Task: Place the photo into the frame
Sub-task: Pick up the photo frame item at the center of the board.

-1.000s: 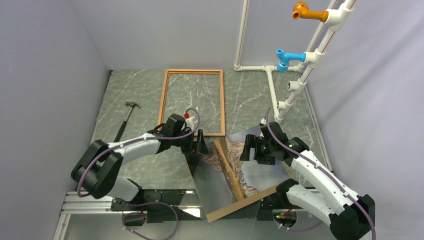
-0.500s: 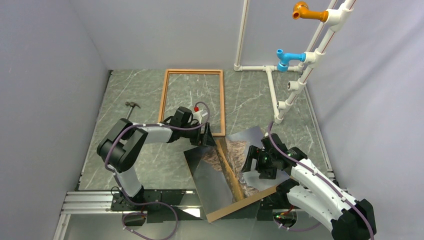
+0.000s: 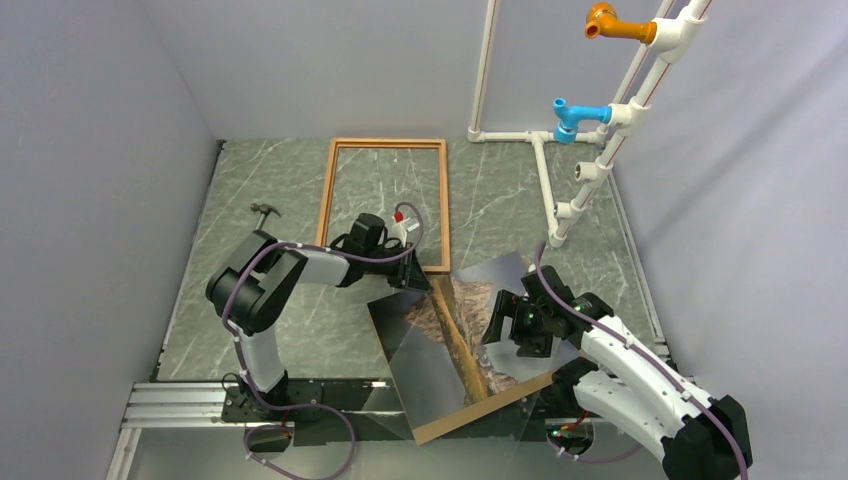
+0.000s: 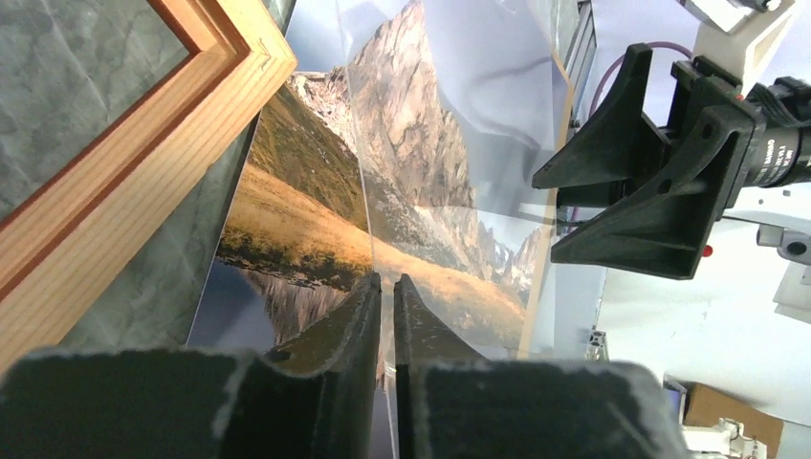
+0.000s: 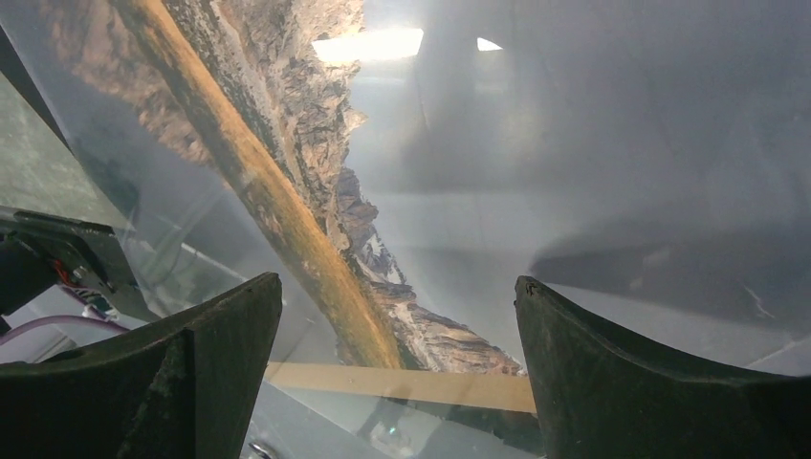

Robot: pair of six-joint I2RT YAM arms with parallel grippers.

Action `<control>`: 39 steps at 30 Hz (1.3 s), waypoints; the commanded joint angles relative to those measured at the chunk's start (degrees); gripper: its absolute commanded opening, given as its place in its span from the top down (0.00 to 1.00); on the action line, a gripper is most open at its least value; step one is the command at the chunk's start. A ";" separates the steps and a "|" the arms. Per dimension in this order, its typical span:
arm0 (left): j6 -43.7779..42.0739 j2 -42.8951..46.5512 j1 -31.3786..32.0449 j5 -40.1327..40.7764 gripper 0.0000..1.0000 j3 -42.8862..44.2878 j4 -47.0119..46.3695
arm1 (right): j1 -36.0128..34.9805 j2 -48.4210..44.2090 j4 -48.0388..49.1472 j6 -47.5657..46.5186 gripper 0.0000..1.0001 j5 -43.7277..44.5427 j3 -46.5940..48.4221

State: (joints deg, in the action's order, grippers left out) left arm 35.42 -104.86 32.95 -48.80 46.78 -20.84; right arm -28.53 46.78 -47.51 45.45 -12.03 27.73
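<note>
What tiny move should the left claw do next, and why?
Probably lift a little. The left claw looks pinched on the thin edge of a clear sheet lying over the photo. The right claw hangs open above, holding nothing. Raising that edge should start uncovering the photo, so it can go into the empty frame beside it.

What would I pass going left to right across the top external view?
hammer → frame → right gripper → blue pipe fitting
</note>
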 commanded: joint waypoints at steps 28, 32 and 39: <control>5.65 -7.25 3.12 -5.09 0.37 1.80 -10.24 | 0.15 -1.17 -0.09 -1.76 0.07 0.88 5.44; 7.29 -8.72 3.59 -6.75 0.40 1.63 -13.48 | 0.15 -1.25 -0.35 -2.03 0.07 1.22 5.82; 6.29 -11.03 5.45 -8.26 0.42 4.18 -10.79 | 0.13 -0.67 -0.33 -2.55 0.07 1.36 6.70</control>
State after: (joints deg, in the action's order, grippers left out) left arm 41.91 -114.17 36.53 -54.43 49.08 -31.14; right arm -28.53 46.33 -47.62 43.59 -11.81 31.46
